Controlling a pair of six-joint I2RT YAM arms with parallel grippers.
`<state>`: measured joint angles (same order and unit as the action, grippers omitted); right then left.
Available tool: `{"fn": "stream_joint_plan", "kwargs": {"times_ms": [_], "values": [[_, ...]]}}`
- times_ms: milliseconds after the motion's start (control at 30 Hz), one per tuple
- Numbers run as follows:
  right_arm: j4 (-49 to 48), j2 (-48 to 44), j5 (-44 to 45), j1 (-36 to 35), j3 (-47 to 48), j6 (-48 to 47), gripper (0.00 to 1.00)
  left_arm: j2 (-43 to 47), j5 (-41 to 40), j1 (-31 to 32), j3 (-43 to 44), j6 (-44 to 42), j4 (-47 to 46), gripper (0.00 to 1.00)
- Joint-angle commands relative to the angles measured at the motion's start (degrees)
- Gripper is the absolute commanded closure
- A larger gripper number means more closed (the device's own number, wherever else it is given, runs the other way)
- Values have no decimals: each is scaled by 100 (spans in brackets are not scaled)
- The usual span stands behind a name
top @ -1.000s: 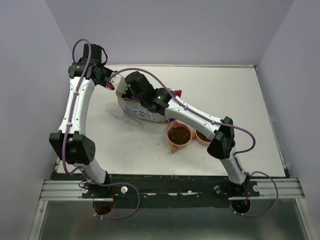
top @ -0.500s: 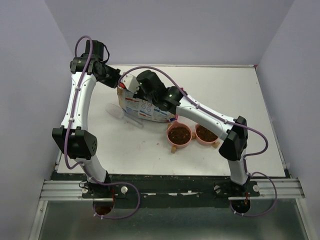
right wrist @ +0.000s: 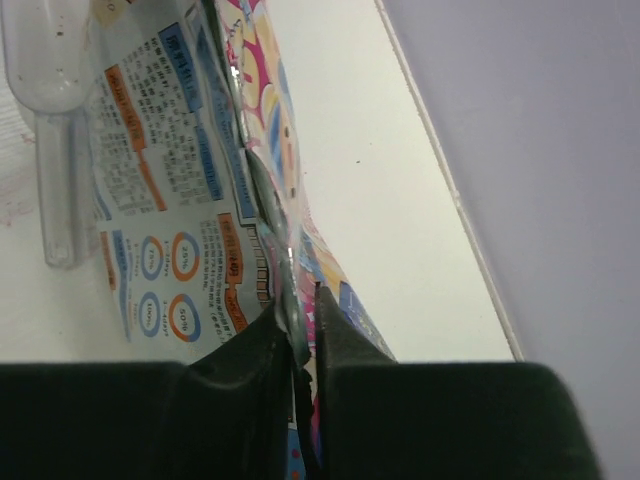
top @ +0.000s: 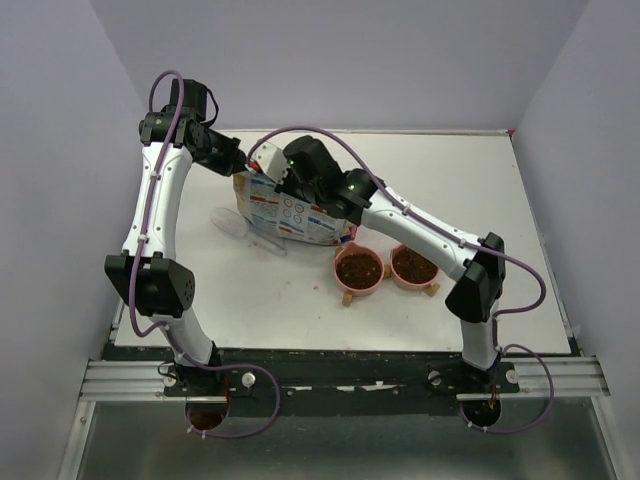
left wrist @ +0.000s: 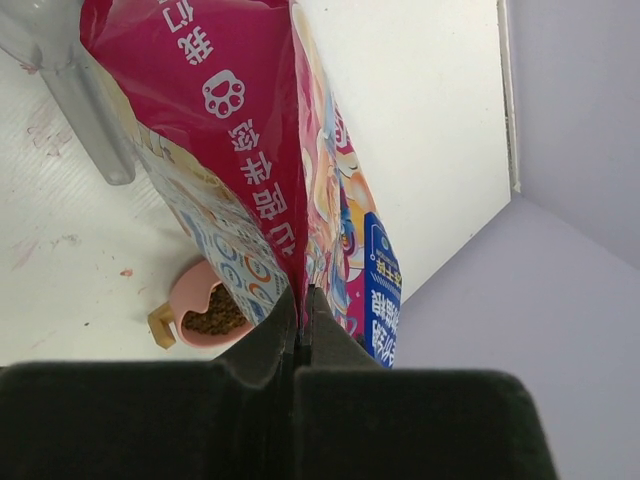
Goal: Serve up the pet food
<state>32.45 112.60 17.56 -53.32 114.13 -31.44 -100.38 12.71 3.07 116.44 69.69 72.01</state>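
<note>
Left gripper (left wrist: 300, 325) pinches bag (top: 290, 215) top edge | right gripper (right wrist: 303, 330) pinches same edge alongside | kibble (top: 359, 267) lies in both bowls (top: 337, 272), right of bag | scoop (top: 232, 224) lies at bag's left | table (top: 480, 190) shows bare beyond.

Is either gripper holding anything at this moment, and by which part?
Both hold the pink-edged printed bag. The left gripper and the right gripper are each shut on its thin upper edge, side by side.
</note>
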Motion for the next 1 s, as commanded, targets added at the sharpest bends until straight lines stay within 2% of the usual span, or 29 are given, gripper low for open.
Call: {"fn": "stream_joint_plan", "kwargs": {"times_ms": [0,33,100,233,300,533,567,633,833,933,967], "values": [[622,-221,591,296,-163,-20,96,124,-331,-254,335,-114,-38,100],[666,-212,573,313,-128,24,100,132,-348,-254,327,-114,-38,100],[920,-177,407,401,39,181,100,141,-348,-254,318,-122,-38,100],[693,-405,651,550,-294,279,100,150,-339,-254,309,-131,-38,100],[710,-484,766,577,-408,262,86,141,-339,-254,309,-140,-46,100],[684,-660,704,639,-813,217,82,106,-304,-404,344,-140,-82,100],[719,-643,705,639,-813,209,86,89,-304,-412,353,-140,-82,100],[728,-616,748,665,-796,235,100,71,-295,-413,388,-140,-73,100],[491,-853,704,858,-989,314,100,27,-295,-439,467,-131,-46,100],[552,-853,845,929,-997,314,85,-8,-278,-456,502,-131,-46,100],[544,-879,845,955,-1041,305,84,-17,-278,-457,493,-122,-46,100]]}}
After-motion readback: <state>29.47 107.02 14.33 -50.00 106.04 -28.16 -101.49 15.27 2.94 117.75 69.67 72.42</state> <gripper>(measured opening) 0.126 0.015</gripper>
